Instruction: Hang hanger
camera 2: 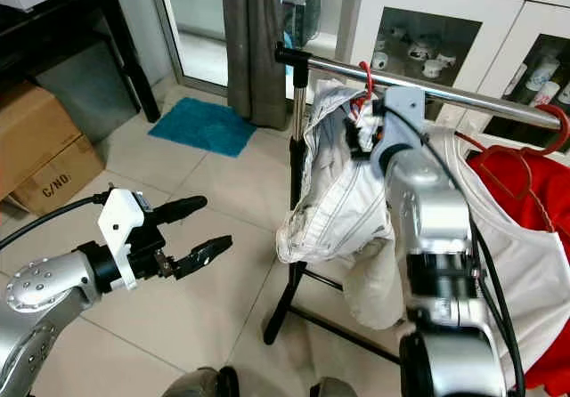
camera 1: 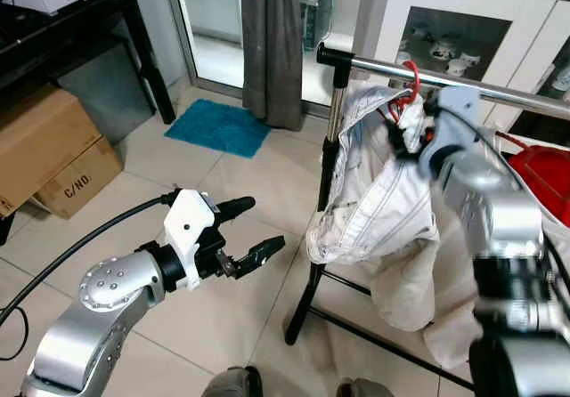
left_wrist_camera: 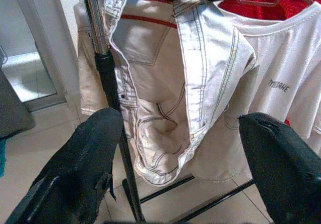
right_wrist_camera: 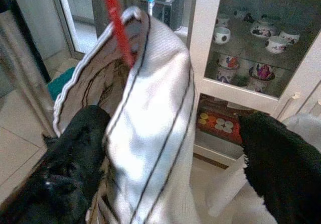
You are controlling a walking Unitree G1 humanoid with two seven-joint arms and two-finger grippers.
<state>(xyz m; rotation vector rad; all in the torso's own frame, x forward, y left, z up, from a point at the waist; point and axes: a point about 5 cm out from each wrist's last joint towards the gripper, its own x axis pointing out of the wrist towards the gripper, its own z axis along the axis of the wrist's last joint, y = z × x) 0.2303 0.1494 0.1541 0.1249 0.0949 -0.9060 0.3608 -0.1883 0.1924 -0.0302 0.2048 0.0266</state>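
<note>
Tiled floor is running under a metal rail; a blue mat is lying at 11 o'clock by a grey curtain, cardboard boxes sitting at 9 o'clock, and a glass-front cabinet with cups standing behind the rail at 1 o'clock.

Hanger, red, is sitting with its hook over the rail near the post end, carrying cream trousers that are drooping down beside the upright. A white shirt over a red garment is hanging further along at 3 o'clock.

Right gripper is reaching up at the hanger's neck just under the rail. In the right wrist view its fingers are spread wide, with trouser cloth and the red wire lying between them, so it reads as released, not clamped.

Left gripper is hovering low at 8 o'clock, well apart from the rail, fingers parted and holding nothing.

Judgement: the hang looks close to done. Risks:
- pulling the right arm back could be snagging cloth on a finger and dragging the hook off the rail;
- the hook is sitting near the open post end, so a sideways tug might be sliding it off;
- uneven trouser weight could be tipping the hanger.
</note>
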